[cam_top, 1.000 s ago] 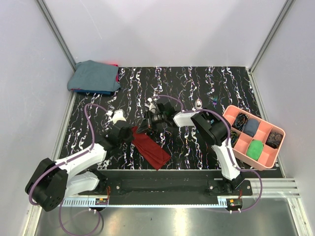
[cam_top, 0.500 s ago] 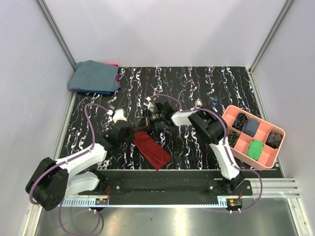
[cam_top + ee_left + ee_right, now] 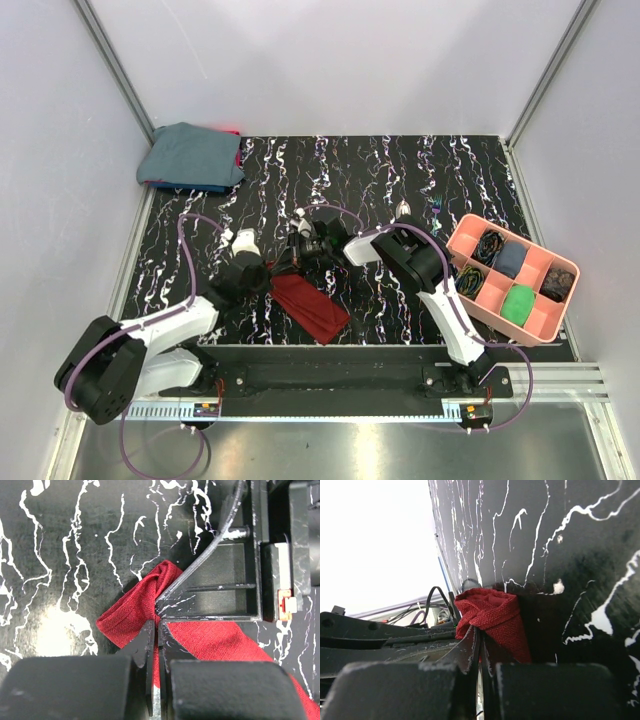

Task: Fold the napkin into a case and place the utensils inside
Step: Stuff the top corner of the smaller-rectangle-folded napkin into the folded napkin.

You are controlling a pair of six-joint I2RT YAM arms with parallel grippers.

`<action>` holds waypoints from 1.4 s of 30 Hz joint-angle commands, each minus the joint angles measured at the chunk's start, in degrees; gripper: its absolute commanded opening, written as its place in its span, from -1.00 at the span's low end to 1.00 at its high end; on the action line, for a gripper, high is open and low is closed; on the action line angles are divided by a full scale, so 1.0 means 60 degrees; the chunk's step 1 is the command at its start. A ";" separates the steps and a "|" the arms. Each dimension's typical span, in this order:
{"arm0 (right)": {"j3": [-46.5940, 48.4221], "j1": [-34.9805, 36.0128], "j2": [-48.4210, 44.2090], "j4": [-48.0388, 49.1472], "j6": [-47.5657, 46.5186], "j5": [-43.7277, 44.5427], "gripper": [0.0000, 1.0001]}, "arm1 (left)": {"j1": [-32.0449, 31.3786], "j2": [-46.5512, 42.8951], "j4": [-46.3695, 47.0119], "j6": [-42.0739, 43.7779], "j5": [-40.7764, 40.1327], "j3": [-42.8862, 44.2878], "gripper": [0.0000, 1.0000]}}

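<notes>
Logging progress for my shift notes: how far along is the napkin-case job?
Done: the dark red cloth napkin lies folded into a narrow strip. In hand: the left gripper and right gripper are both shut on its far end, mid-fold. Left: finishing the case, then inserting the green-handled silver spoon and the small teal-handled piece, both lying untouched away from the cloth.

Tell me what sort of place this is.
Probably a robotics lab work cell: white walls on metal framing enclose a black marbled table, with a left arm and right arm bolted to a rail at its near edge.
</notes>
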 commanded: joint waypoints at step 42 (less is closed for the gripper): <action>-0.0300 -0.0033 -0.0892 -0.0574 -0.0916 -0.0477 -0.94 | -0.0006 -0.0830 -0.2527 -0.1212 0.0013 0.0855 -1.00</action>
